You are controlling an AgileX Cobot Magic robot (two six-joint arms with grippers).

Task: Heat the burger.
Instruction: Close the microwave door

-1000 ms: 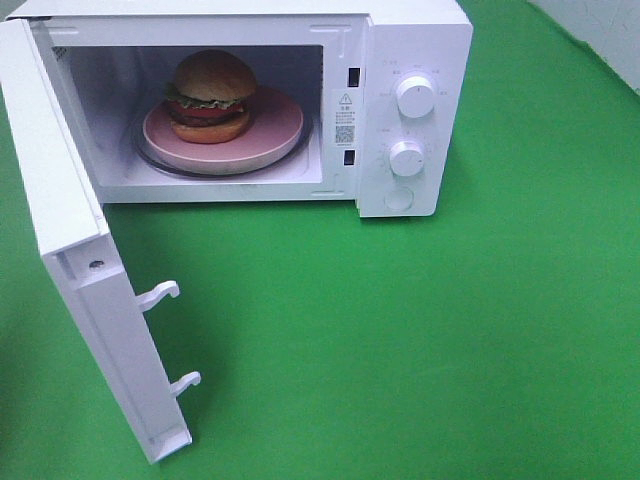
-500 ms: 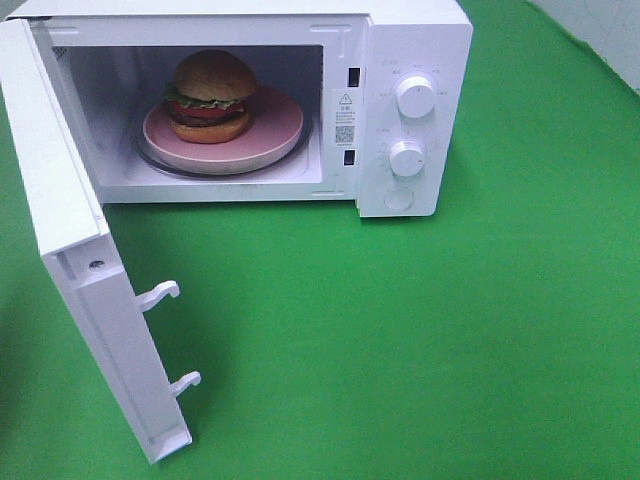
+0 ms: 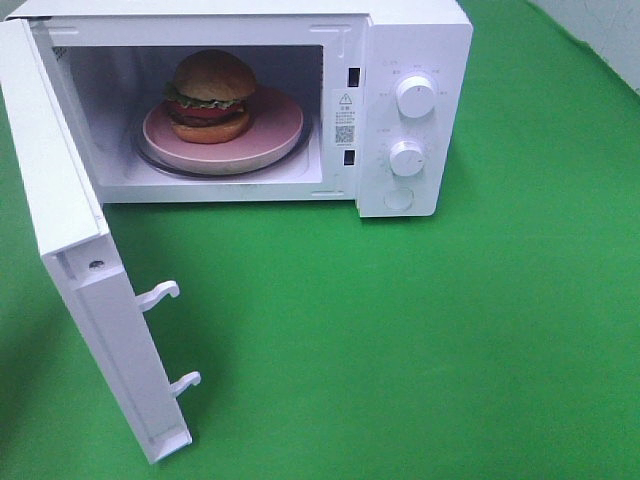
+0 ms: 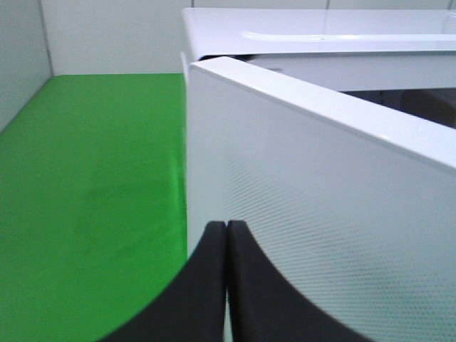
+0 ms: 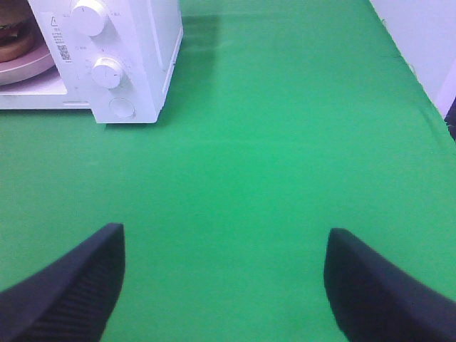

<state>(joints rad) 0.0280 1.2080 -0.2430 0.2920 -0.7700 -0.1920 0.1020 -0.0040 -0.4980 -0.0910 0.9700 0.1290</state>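
1. The burger (image 3: 211, 95) sits inside the open microwave (image 3: 415, 40), on a pink plate (image 3: 275, 130). It lies toward 11 o'clock on that plate, not at the centre.
2. We judge the burger light and soft: a glossy bun over lettuce, tomato and patty, stacked loose. A pinch on the bun would likely squash it or slide the layers apart.
3. If it must be moved, we would take the plate by its bare rim at 3 o'clock. The plate looks stiff and smooth, so possibly slippery.
4. The plate rests on a glass turntable (image 3: 150, 162), whose edge shows around it.
5. The door (image 3: 60, 230) stands swung out toward 7 o'clock of the cavity, with two latch hooks (image 3: 160, 293) on its inner edge. We judge its flat outer face the place to push.
6. The left end effector (image 4: 226, 285) has its fingers pressed together and holds nothing. It sits close to the door's dotted outer face; we cannot tell whether it touches.
7. The right end effector (image 5: 221, 285) is spread wide and empty over the green tabletop (image 5: 285, 157), well apart from the microwave.
8. A warning label (image 3: 344, 118) at 3 o'clock of the cavity carries a triangle sign, small print and a square code, none legible.
9. Tiny marks ring the upper knob (image 3: 415, 97) and lower knob (image 3: 407, 158), too small to read. We see no brand name.
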